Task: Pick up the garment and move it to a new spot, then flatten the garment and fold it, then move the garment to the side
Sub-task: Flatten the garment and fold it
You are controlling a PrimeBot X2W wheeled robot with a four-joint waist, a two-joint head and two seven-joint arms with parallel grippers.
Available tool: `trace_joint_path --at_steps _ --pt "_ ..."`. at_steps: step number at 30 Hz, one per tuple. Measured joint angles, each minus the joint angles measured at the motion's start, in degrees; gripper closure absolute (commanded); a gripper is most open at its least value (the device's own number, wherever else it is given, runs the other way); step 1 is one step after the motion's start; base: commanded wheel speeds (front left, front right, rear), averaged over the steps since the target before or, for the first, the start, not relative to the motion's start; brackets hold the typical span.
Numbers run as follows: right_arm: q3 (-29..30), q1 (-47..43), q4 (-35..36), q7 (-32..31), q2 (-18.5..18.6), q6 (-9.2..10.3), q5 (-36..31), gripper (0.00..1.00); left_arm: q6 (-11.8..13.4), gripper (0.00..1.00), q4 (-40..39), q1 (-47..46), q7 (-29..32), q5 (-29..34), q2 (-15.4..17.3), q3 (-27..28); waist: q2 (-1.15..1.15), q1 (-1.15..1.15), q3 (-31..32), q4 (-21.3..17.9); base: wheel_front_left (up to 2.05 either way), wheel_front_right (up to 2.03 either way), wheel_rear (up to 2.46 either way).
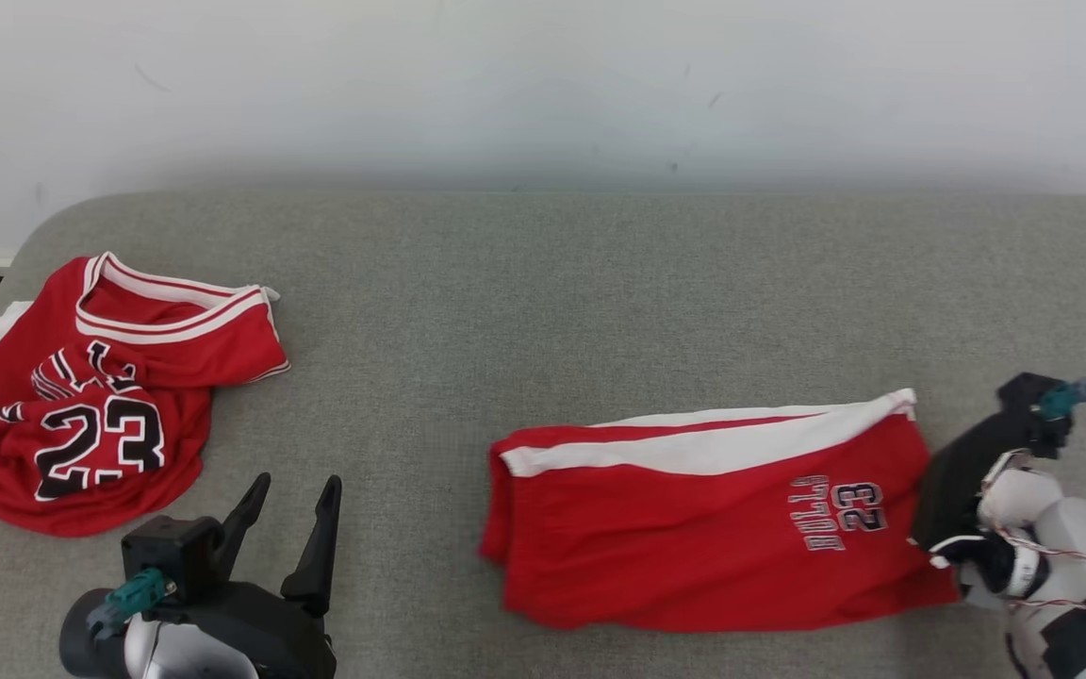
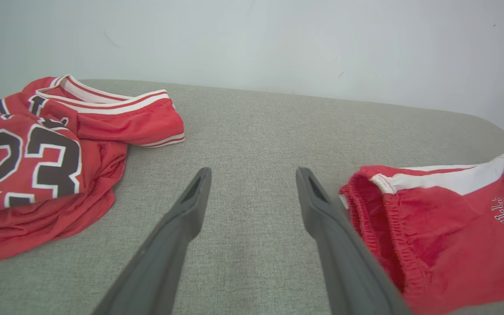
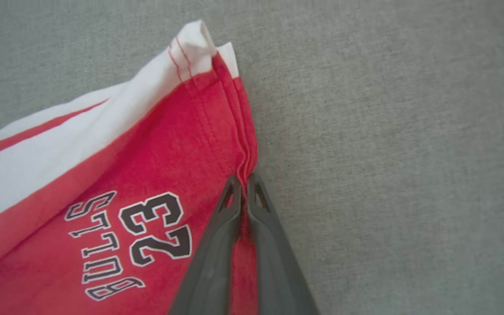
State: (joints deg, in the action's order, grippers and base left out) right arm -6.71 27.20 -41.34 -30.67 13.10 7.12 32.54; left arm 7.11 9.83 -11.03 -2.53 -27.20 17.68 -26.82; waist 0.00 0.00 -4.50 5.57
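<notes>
**Right gripper [image 3: 244, 177] clamped on shorts [image 3: 147, 175] hem; left gripper [image 2: 253, 171] spread wide**

Right wrist view: both dark fingers [image 3: 217, 245] pressed together, red fabric of the shorts nipped between the tips. Grip sits on the leg-hem edge, and the cloth puckers into small folds right at the tips. Left of the fingers is the "BULLS 23" print. Beyond the tips and to the left are the white side stripe and the hem corner. Right of the fingers is bare grey cushion [image 3: 387, 153].

Left wrist view: fingers stand well apart over the grey cushion, with no cloth between them. The elastic waistband of the shorts lies to the right of the right-hand finger. A crumpled red "23" jersey [image 2: 37, 166] lies to the left of the left-hand finger and further out.

Head view: shorts lie flat on the cushion, between the two grippers. A pale wall [image 1: 543, 85] stands beyond the cushion's far edge.
</notes>
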Motion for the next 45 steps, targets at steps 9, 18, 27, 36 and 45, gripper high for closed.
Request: trace_joint_path --at_steps 9,18,27,36,45 --pt "3.5 -1.0 -0.6 1.2 6.1 0.01 -2.4 1.0 0.0 0.0 0.0 0.2 0.1 0.0 0.2 0.2 0.0 0.0 0.8 -1.1 0.0 0.0 0.0" --pt "0.8 -0.9 5.4 0.3 6.0 0.0 -4.4 1.0 0.0 0.0 -0.1 0.2 0.6 0.0 0.2 0.2 0.0 0.0 1.0 -1.3 0.0 0.0 0.0" --pt "-7.5 -1.2 16.1 -2.2 1.4 -2.29 -7.2 1.0 0.0 0.0 -0.1 0.3 0.8 0.0 0.2 0.0 0.0 0.0 1.4 -1.2 0.0 0.0 0.0" --pt "-14.9 -3.4 24.7 -6.1 -3.5 -5.21 -7.8 1.0 0.0 0.0 -0.3 0.3 1.0 0.0 0.2 0.0 0.0 0.0 1.8 -1.1 0.0 0.0 0.0" --pt "-17.7 -3.5 28.2 -9.3 -5.0 -5.7 -8.0 1.0 0.0 0.0 -0.4 0.4 1.5 0.1 0.0 -0.5 0.0 -0.01 2.4 -0.7 0.0 0.0 0.0"
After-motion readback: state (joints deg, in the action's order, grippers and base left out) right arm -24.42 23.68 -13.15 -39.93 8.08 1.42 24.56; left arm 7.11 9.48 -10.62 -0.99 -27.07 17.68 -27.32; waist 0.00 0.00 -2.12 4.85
